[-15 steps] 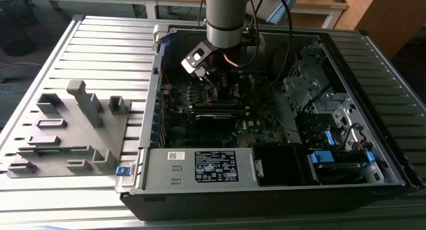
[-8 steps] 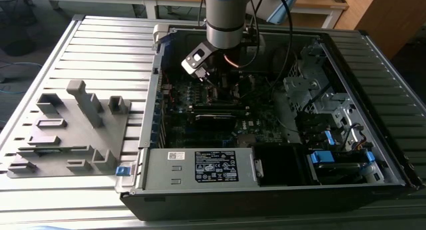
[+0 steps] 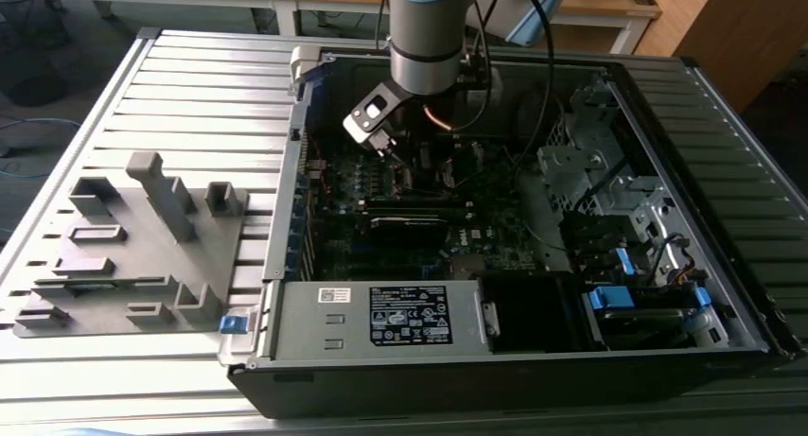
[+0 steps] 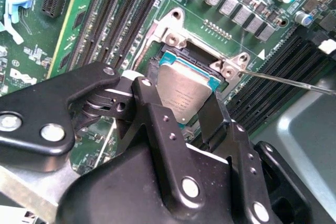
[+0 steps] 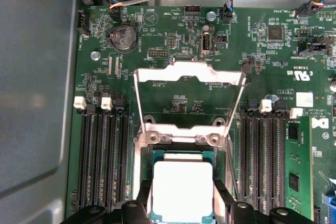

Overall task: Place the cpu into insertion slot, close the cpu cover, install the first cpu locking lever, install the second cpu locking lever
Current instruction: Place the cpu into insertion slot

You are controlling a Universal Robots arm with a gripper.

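Broadly, an open case [image 3: 505, 389] lies on the slatted surface [image 3: 189, 86]. The arm [image 3: 423, 39] reaches down into it, and in the exterior view its bulk hides the slot. Below lies the green board [image 5: 173, 30]. The cover [image 5: 190, 73] stands swung open, clear of the slot [image 4: 181, 52]. The jaws pinch the cpu [image 4: 184, 95] by two opposite edges, with black fingers [image 4: 157, 124] on either side, right over the slot. Whether the cpu sits in the slot or hangs just above it, I cannot tell: the fingers mask the slot's near half and the cpu's near corners. A thin metal rod [image 4: 294, 81] juts past the slot's corner.
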